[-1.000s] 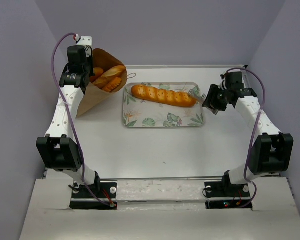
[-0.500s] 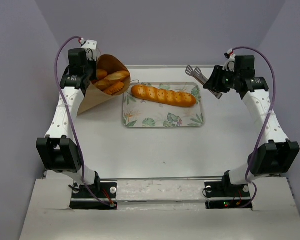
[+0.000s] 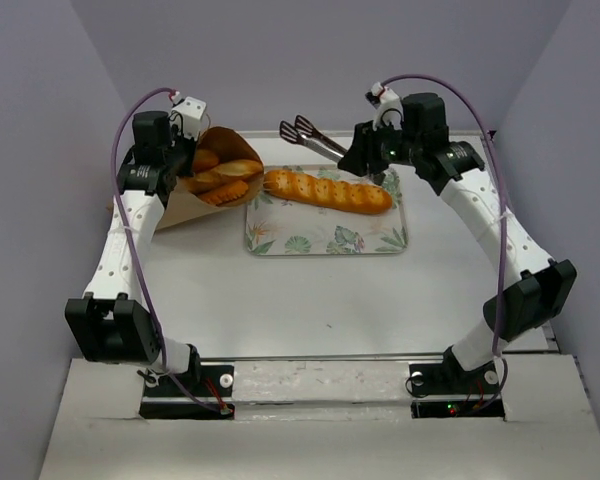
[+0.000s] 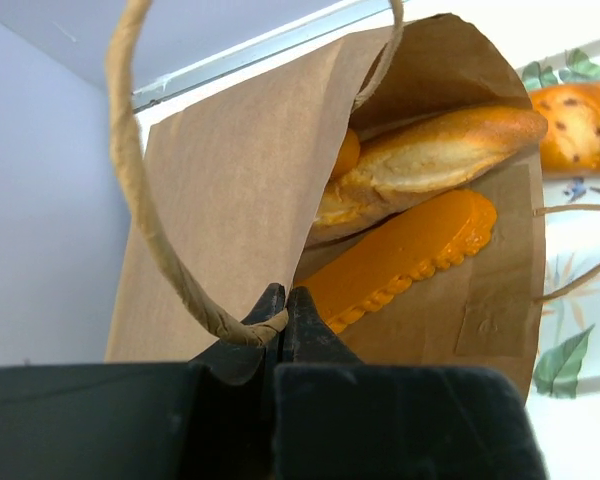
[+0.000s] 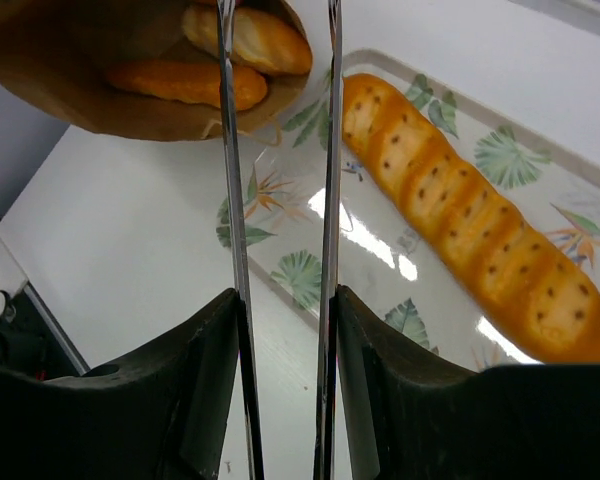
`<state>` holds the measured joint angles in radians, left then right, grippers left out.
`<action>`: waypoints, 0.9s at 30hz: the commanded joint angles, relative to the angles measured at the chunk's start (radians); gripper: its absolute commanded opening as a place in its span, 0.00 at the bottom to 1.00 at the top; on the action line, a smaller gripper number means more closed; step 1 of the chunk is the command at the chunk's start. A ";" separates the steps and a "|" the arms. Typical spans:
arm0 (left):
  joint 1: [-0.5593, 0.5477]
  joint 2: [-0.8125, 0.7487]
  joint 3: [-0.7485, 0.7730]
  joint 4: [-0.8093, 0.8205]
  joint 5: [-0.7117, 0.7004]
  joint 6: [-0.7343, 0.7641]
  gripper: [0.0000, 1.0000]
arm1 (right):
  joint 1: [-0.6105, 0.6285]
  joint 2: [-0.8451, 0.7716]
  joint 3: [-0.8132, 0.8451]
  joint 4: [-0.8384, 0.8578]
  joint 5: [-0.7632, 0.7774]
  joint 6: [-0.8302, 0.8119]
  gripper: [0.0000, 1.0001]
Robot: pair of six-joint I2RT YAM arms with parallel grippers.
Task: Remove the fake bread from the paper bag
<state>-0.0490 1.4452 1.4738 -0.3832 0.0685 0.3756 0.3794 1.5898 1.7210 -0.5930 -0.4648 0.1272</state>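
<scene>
The brown paper bag [image 3: 180, 198] lies tilted at the back left, its mouth open toward the tray. Several golden loaves of fake bread [image 3: 223, 176] stick out of it; in the left wrist view they [image 4: 432, 150] lie inside the bag [image 4: 220, 200]. My left gripper [image 4: 283, 300] is shut on the bag's twisted handle [image 4: 130, 170] and holds the mouth up. My right gripper [image 5: 285, 300] is shut on metal tongs [image 5: 331, 150], whose arms stand apart. The tong tips [image 3: 298, 129] hover above the table's back, between bag and tray. One loaf [image 3: 327, 190] lies on the tray.
The leaf-patterned tray [image 3: 325, 240] sits mid-table, just right of the bag's mouth. A second bag handle [image 4: 580, 250] lies over the tray's edge. Purple walls close in the left, back and right.
My right arm has swung left and up from the tray's right end, carrying the tongs toward the bag. My left gripper has shifted the bag's mouth slightly right.
</scene>
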 commanded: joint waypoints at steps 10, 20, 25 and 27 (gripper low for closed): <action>-0.011 -0.128 -0.099 -0.020 0.062 0.126 0.00 | 0.311 0.120 0.072 0.072 0.078 -0.360 0.47; -0.012 -0.155 -0.125 -0.042 0.085 0.089 0.00 | 0.377 0.226 0.106 0.015 0.202 -0.431 0.47; -0.012 -0.177 -0.159 -0.054 0.099 0.137 0.00 | 0.377 0.306 0.166 0.012 0.325 -0.432 0.47; -0.012 -0.189 -0.173 -0.052 0.093 0.160 0.00 | 0.377 0.329 0.184 0.012 0.344 -0.434 0.48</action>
<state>-0.0589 1.3132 1.3163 -0.4435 0.1532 0.4938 0.7525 1.9053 1.8309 -0.6029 -0.2085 -0.2886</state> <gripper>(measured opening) 0.055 0.479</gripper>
